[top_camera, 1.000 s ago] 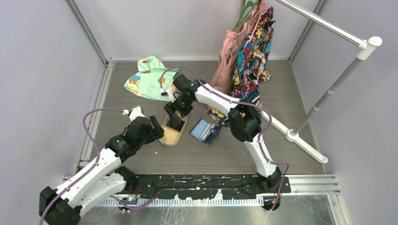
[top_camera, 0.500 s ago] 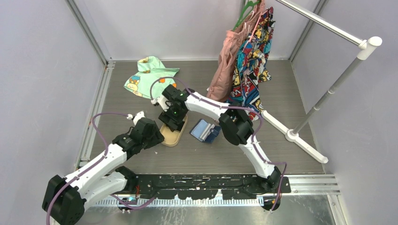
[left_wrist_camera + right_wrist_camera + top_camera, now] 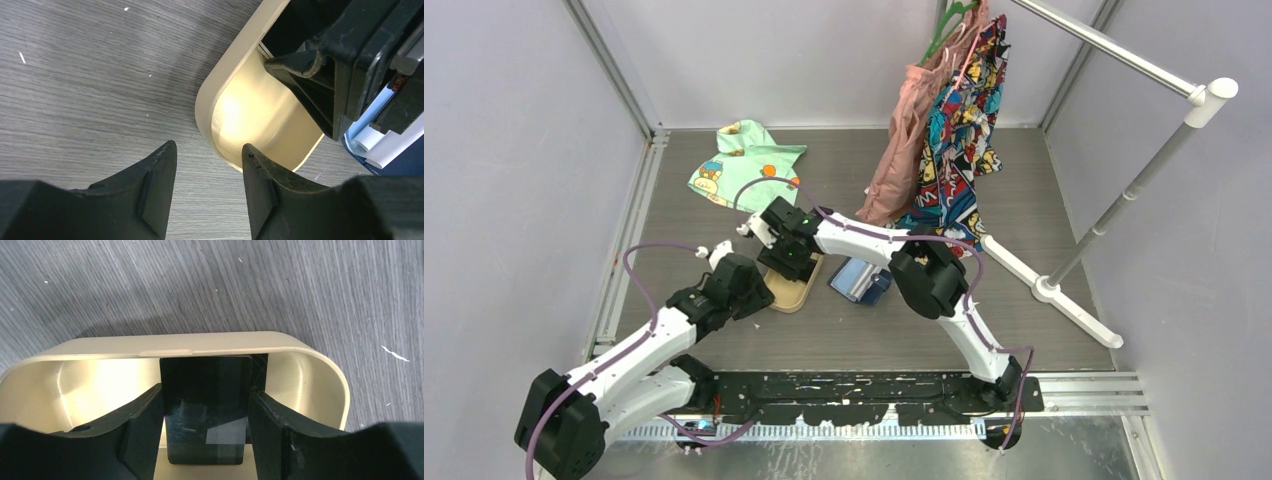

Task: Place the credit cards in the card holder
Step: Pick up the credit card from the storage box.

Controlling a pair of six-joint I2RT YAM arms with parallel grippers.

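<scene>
Grey wood-grain table [image 3: 75, 75], entered first. Over it we found the left gripper [image 3: 208, 146], its two black fingers [image 3: 155, 190] standing apart with nothing between them. Just beyond those fingertips sat the rounded end of a tan tray [image 3: 206, 97], which they did not touch.

Farther on, inside the tray, we recorded the right gripper [image 3: 206, 389], pointed down. Its fingers [image 3: 142, 432] were closed against the two side edges of one dark credit card [image 3: 205, 410]. The card sat between the fingers, with pale patches of glare on its dark face and its far edge at the tray wall. Whether other cards lay beneath it we could not tell.

To the right of the right gripper's fingers, just beside the tray, the navy card holder [image 3: 861, 279] lay open, pale pockets facing up.

Well beyond both sets of fingers we listed a green printed cloth [image 3: 744, 165] on the table, and patterned garments [image 3: 954, 120] hanging from a rack [image 3: 1124, 60].
</scene>
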